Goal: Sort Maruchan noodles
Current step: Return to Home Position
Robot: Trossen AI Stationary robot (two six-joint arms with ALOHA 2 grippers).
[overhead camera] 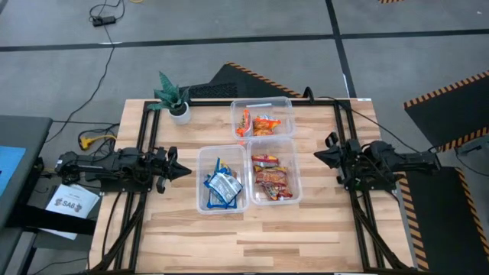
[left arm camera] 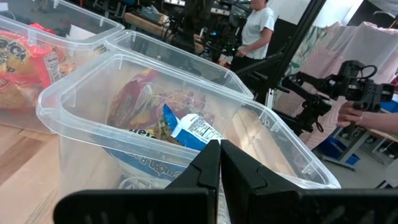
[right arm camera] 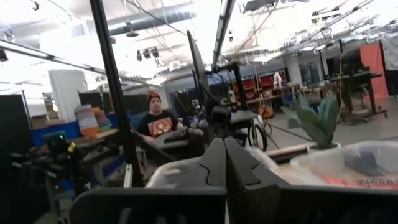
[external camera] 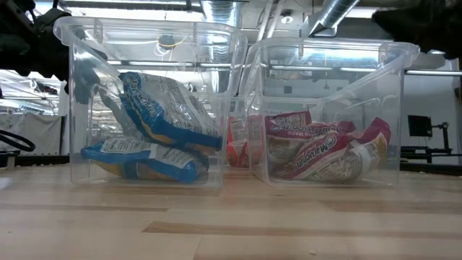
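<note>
Sorting looks complete, so the step in hand is a clean retreat to the rest pose. Blue noodle packs [overhead camera: 222, 186] lie piled in the lower-left clear bin [overhead camera: 200, 180]. Red noodle packs [overhead camera: 272, 180] fill the lower-right clear bin [overhead camera: 299, 180] touching it, and orange noodle packs [overhead camera: 262, 122] sit in the top clear bin [overhead camera: 263, 100]. No packet shows outside the bins on the table [overhead camera: 306, 237].

The left gripper [overhead camera: 182, 170] has its fingers pressed together and holds nothing. It points at the blue bin's left wall from just beside it, and its wrist view shows the tip close to that bin's rim. The right gripper [overhead camera: 319, 156] is likewise closed and empty, near the red bin's right side but apart from it.

For a good finish, I judge the left arm should draw straight back along its own line instead of swinging sideways, since the tip is so close to the rim. These light tubs would likely slide or tip at a nudge, spilling sorted packs. Keeping the fingers together makes a narrow tip that is less likely to hook a wall. The right arm has more room, yet the same slow, straight pull applies. The potted plant [overhead camera: 173, 97] stands at the far left corner, seemingly out of either path
</note>
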